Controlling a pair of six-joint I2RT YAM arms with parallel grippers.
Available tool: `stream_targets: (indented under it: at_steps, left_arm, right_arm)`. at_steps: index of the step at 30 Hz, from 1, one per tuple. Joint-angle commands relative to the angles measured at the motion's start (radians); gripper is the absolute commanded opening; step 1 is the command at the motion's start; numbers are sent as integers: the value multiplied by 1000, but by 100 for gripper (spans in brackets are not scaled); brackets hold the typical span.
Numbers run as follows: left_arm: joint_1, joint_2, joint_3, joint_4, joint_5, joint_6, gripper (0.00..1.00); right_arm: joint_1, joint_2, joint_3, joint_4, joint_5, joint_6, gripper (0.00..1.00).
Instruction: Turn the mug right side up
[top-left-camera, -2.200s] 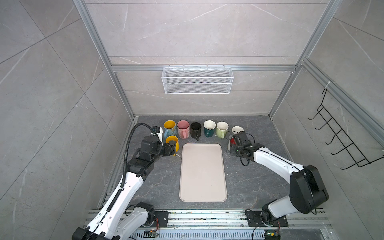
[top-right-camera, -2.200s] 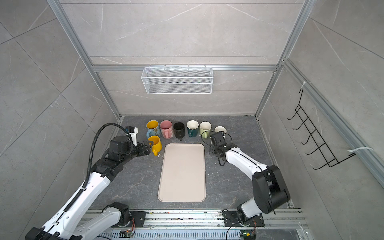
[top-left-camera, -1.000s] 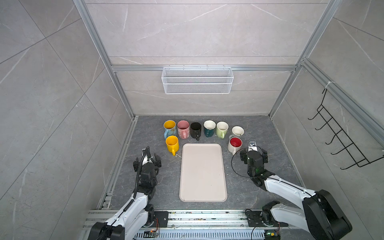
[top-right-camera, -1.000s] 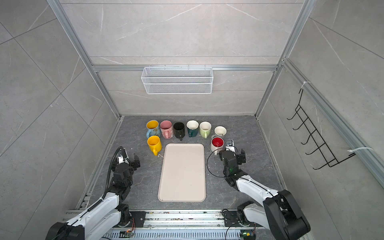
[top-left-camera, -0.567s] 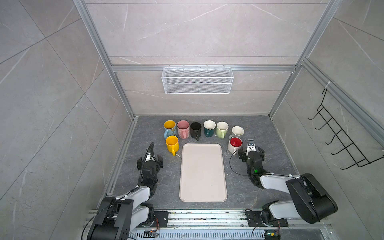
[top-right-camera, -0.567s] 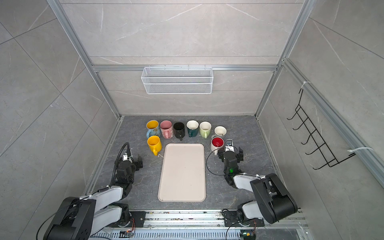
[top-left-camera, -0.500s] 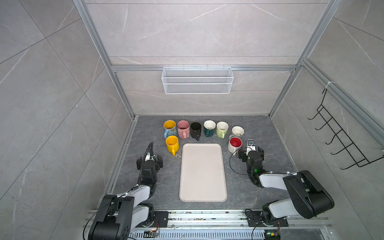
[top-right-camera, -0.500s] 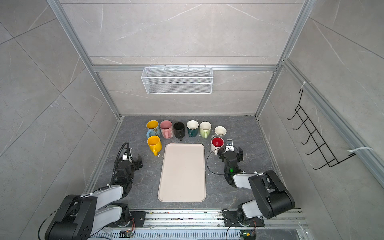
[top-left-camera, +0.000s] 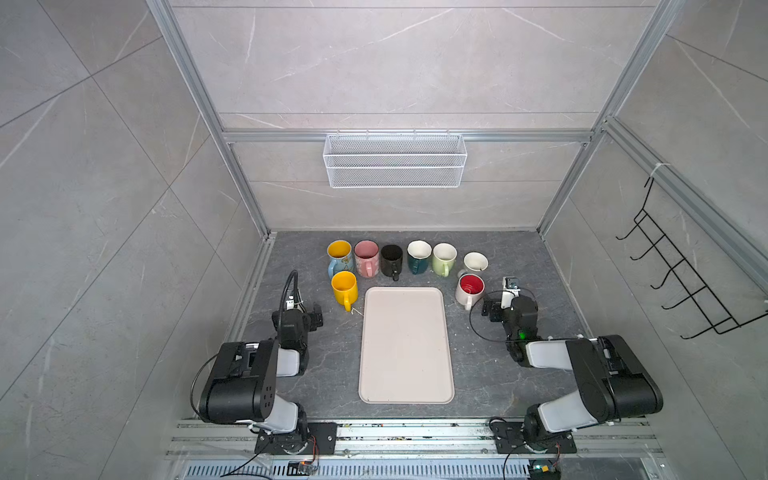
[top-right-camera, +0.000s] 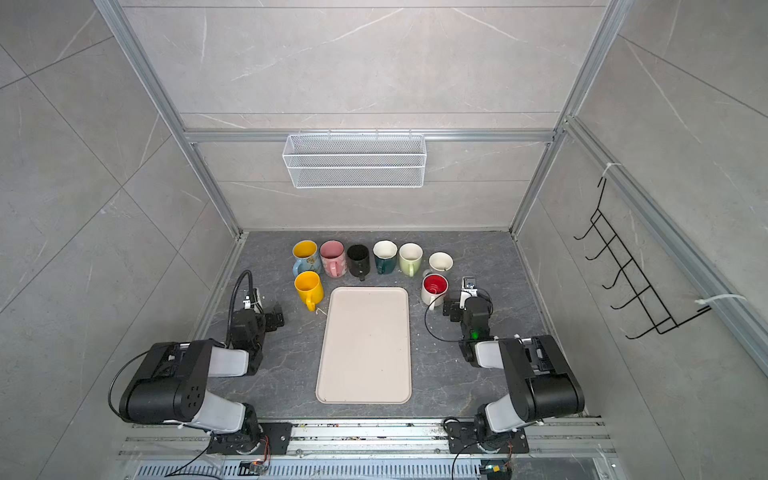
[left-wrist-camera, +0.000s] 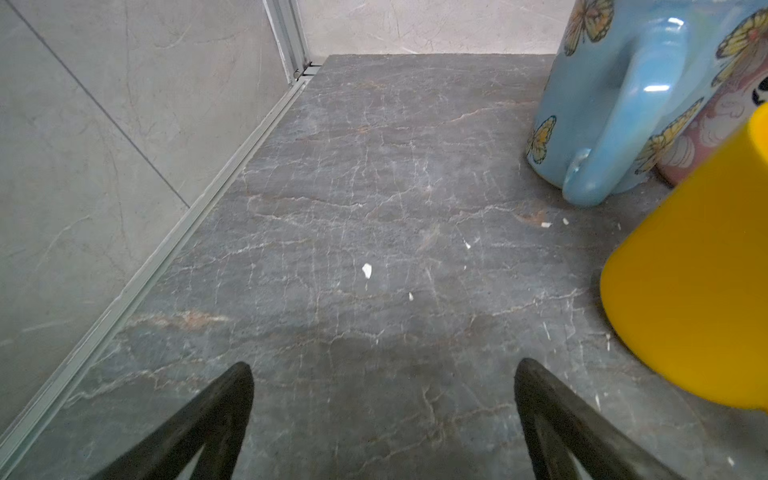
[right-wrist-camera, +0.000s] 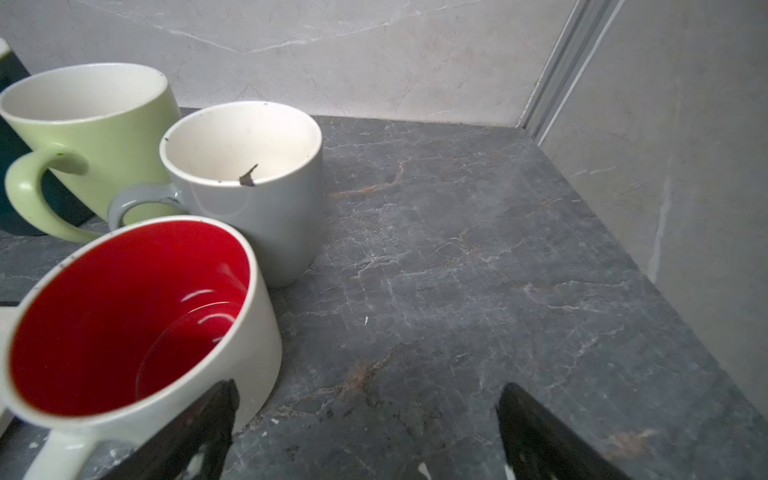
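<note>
**All mugs mouth-up, both tools open and empty**

In both top views eight mugs stand upright on the table (top-left-camera: 498, 249), mouths up. The yellow mug (top-left-camera: 344, 286) stands off the tray (top-left-camera: 405, 345) at its 11 o'clock corner, handle toward 6 o'clock. The red mug (top-left-camera: 471, 287), white outside and red inside, stands at the tray's 1 o'clock corner, handle toward about 7 o'clock. The other six form a row at the tray's 12 o'clock: blue mug (top-left-camera: 339, 254), pink mug (top-left-camera: 366, 257), black mug (top-left-camera: 391, 259), teal mug (top-left-camera: 419, 255), green mug (top-left-camera: 444, 257) and grey mug (top-left-camera: 475, 262).

Both arms are folded low, one at each side of the tray. In the left wrist view the left tool (left-wrist-camera: 382, 365) has its fingers spread wide over bare table and grips nothing. In a top view the yellow mug is near it, at about 1 o'clock. In the right wrist view the right tool (right-wrist-camera: 369, 386) is likewise spread wide and empty. The red mug is just beside one finger; whether they touch cannot be told. The grey mug behind it has a dark speck on its rim
</note>
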Motion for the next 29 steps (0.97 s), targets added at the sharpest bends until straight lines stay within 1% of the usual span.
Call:
stream_targets:
  at_steps: [1,2,3,29]
  left_arm:
    - [9,4,45,3,2,-33,100]
    - [11,0,62,-40,-11,-41,100]
    - [10,1,68,-47,-14,-43,100]
    - [10,0,66,-45,-17,-40,100]
  right_arm:
    - [1,3,5,12,-65,23,99]
    - [1,3,6,12,-65,24,99]
    - [1,3,6,12,-65,23,99]
    - [3,3,8,7,-66,18,99]
